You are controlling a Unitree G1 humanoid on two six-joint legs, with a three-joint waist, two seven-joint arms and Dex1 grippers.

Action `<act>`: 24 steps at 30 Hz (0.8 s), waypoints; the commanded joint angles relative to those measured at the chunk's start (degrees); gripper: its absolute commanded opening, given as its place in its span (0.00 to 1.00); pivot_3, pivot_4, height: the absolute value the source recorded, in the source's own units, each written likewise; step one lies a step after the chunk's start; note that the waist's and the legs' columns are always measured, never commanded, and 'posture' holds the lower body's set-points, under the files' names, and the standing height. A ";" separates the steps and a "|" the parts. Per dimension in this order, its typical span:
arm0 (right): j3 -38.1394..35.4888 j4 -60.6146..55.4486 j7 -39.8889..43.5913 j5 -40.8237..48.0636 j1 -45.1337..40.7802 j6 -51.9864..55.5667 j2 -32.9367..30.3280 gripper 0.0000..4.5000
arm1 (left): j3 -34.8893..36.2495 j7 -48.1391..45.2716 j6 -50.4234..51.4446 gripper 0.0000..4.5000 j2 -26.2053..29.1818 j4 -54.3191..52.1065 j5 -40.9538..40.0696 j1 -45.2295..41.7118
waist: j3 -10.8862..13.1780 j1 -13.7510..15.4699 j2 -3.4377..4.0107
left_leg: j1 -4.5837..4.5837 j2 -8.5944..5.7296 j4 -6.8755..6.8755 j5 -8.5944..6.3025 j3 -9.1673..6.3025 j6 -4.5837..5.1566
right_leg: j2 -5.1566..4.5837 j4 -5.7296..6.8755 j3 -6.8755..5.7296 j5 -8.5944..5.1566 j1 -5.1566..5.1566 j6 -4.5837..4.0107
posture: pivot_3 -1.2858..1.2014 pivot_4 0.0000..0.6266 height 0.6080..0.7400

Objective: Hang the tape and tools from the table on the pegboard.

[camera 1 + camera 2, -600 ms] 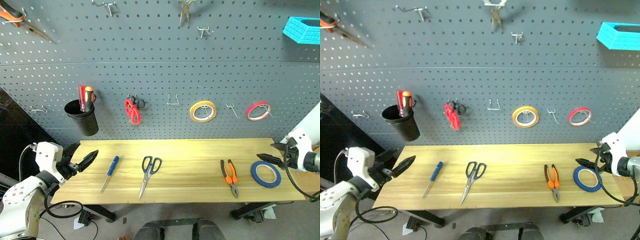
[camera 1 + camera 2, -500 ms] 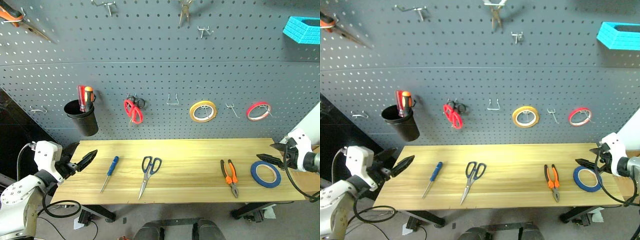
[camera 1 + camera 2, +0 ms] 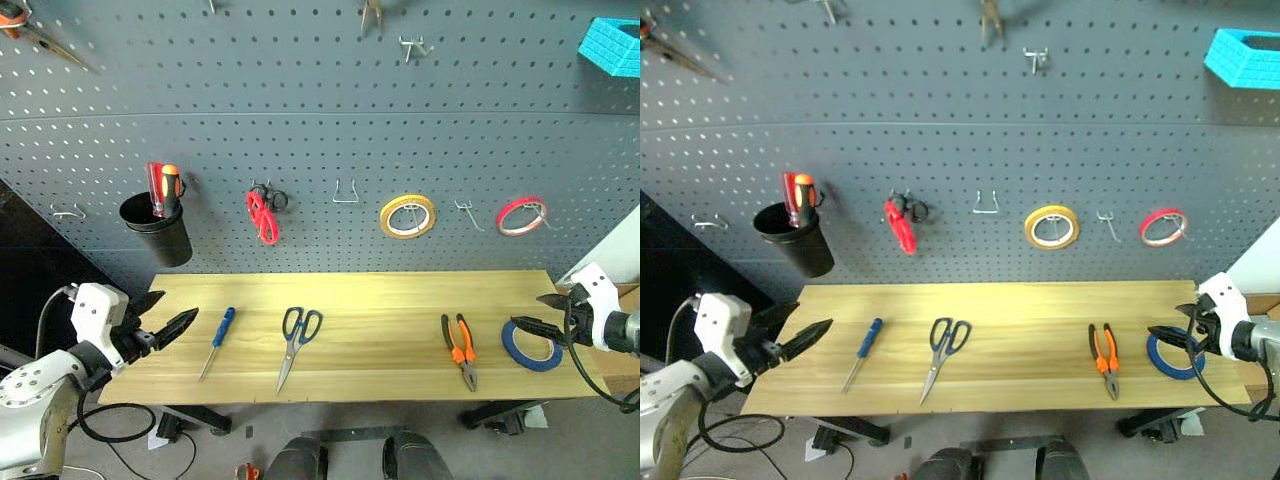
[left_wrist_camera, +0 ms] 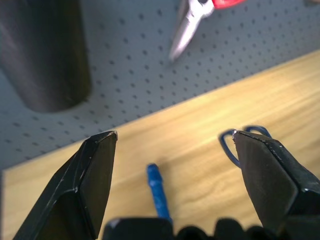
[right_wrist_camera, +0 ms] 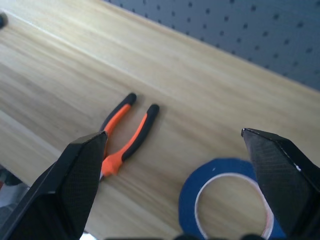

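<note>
Dark grey perforated pegboard [image 3: 300,90] fills the back of the scene, with a long light-wood table [image 3: 380,300] on dark legs standing against its foot.

Key relation: the flat blue tape ring [image 3: 531,345] lies flat at the table's right end, just ahead of and slightly below the right gripper [image 3: 535,312]. Its two black fingers are spread wide with nothing between them. In the right wrist view the ring sits low between the fingers, its hollow centre facing up. The right arm is plainly nearer the tape; the left gripper [image 3: 168,319] is at the far left end, well apart from it. My reading: the tape is the likely first pick.

Left gripper is also spread and empty, pointing toward the slim blue-handled screwdriver [image 3: 217,340], which is near it. The screwdriver's long axis runs front to back, handle toward the pegboard.

Count on the table:
- blue tape ring: one
- blue-handled screwdriver: one
- blue-handled steel scissors [image 3: 295,340]: one pair, near the middle, handles toward the pegboard
- orange-and-black pliers [image 3: 459,350]: one pair, between scissors and tape, handles toward the pegboard

Count low on the pegboard:
- yellow tape ring [image 3: 407,216]: one
- red tape ring [image 3: 521,216]: one
- red-handled scissors [image 3: 262,213]: one pair
- black cup [image 3: 158,227]: one, holding two screwdrivers

All four task items are still on the table.
</note>
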 commanded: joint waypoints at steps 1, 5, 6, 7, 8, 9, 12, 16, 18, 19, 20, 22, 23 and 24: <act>-1.73 -2.45 -1.43 0.91 0.42 1.89 -0.24 1.00 | -3.14 -1.27 0.90 0.88 0.96 -4.90 0.33 -0.12 | 0.63 -0.01 -0.02 | -0.04 0.00 0.00 0.00 -0.01 0.00 | 0.00 -0.01 -0.01 0.01 -0.02 -0.01 | 0.49 0.33 1.00; -0.95 -3.10 -4.76 -0.69 -0.02 3.58 -0.01 1.00 | -12.80 -2.82 -1.11 0.88 -0.24 -5.55 5.09 -3.15 | 2.25 -0.22 0.02 | -0.07 0.02 -0.02 0.00 -0.01 0.01 | -0.02 -0.04 -0.01 0.01 -0.04 -0.11 | 0.48 0.40 1.00; -0.57 -3.51 -5.27 -0.95 -0.25 3.79 0.10 1.00 | -15.42 -2.20 -1.41 0.88 -1.75 -3.83 6.31 -5.38 | 2.70 -0.24 0.03 | -0.09 0.02 -0.02 0.00 -0.01 0.01 | -0.02 -0.04 -0.01 0.00 -0.05 -0.11 | 0.48 0.40 1.00; -0.72 -4.31 -5.91 -0.32 -0.55 5.54 0.40 1.00 | -18.60 -1.92 -2.06 0.88 -3.53 -2.35 7.79 -7.28 | 3.06 -0.23 0.07 | -0.10 0.02 -0.02 0.00 0.00 0.01 | -0.03 -0.04 -0.02 0.01 -0.04 -0.13 | 0.48 0.42 1.00; -0.55 -4.82 -6.91 -0.44 -0.76 6.82 0.52 1.00 | -21.86 -2.44 -2.95 0.88 -4.97 -1.70 9.13 -8.44 | 3.45 -0.28 0.06 | -0.12 0.01 -0.01 0.00 0.00 0.02 | -0.04 -0.07 -0.03 0.03 -0.04 -0.15 | 0.48 0.43 1.00; 0.58 -4.95 -8.83 -2.19 -0.96 7.65 0.25 1.00 | -25.16 -2.39 -3.81 0.88 -7.27 -0.90 10.48 -9.76 | 3.75 -0.44 0.01 | -0.13 0.02 0.02 0.00 0.00 0.02 | -0.05 -0.06 -0.03 0.04 -0.05 -0.16 | 0.47 0.44 1.00; 2.54 -7.09 -11.50 -4.25 -1.04 11.25 -0.22 1.00 | -31.29 -1.45 -6.26 0.88 -12.40 1.73 13.88 -12.60 | 4.31 -0.75 -0.12 | -0.19 0.01 0.02 -0.02 0.06 0.04 | -0.07 -0.07 -0.04 0.07 -0.10 -0.17 | 0.46 0.46 1.00; 3.10 -9.10 -13.68 -3.55 -3.07 17.68 1.46 1.00 | -37.92 0.26 -9.47 0.88 -19.79 8.02 17.77 -18.03 | 5.16 -1.79 -0.31 | -0.45 0.07 0.00 -0.01 0.04 -0.01 | -0.04 -0.02 -0.14 0.07 -0.39 -0.18 | 0.45 0.48 1.00; 3.39 -8.97 -15.14 -3.95 -3.98 19.37 2.30 1.00 | -39.51 0.50 -11.13 0.88 -21.57 10.79 19.43 -19.96 | 5.35 -2.08 -0.39 | -0.64 0.07 0.06 0.01 0.04 -0.04 | -0.04 0.01 -0.16 0.08 -0.53 -0.18 | 0.45 0.49 1.00; 3.84 -8.47 -15.99 -4.51 -4.51 19.94 2.80 1.00 | -39.83 0.98 -12.42 0.88 -22.26 12.57 20.27 -21.11 | 5.48 -2.27 -0.42 | -0.67 0.07 0.07 0.03 0.04 -0.07 | -0.05 0.01 -0.16 0.08 -0.56 -0.18 | 0.45 0.50 1.00; 4.05 -8.44 -16.56 -4.82 -4.72 20.53 3.08 1.00 | -40.02 1.31 -13.34 0.88 -22.65 13.57 20.82 -21.79 | 5.71 -2.34 -0.46 | -0.66 0.07 0.09 0.05 0.06 -0.10 | -0.05 0.01 -0.15 0.08 -0.56 -0.17 | 0.45 0.51 1.00; 4.44 -7.78 -17.61 -4.99 -5.62 21.42 4.33 1.00 | -39.66 1.59 -13.56 0.88 -24.19 15.13 20.08 -23.47 | 6.25 -2.37 -0.55 | -0.66 0.08 0.12 0.00 0.06 0.01 | -0.05 0.06 -0.15 0.09 -0.57 -0.19 | 0.45 0.51 1.00; 4.64 -7.40 -17.86 -4.78 -5.99 21.94 4.96 1.00 | -40.74 1.21 -13.69 0.88 -24.86 14.75 20.37 -23.84 | 6.36 -2.37 -0.57 | -0.69 0.09 0.12 -0.01 0.05 0.03 | -0.04 0.07 -0.16 0.10 -0.62 -0.21 | 0.46 0.53 1.00; 4.84 -6.21 -18.67 -4.80 -6.83 21.94 6.09 1.00 | -42.32 0.60 -13.86 0.88 -25.68 14.16 20.87 -24.08 | 6.52 -2.38 -0.58 | -0.76 0.08 0.13 -0.01 0.06 0.03 | -0.04 0.09 -0.16 0.10 -0.71 -0.21 | 0.46 0.54 1.00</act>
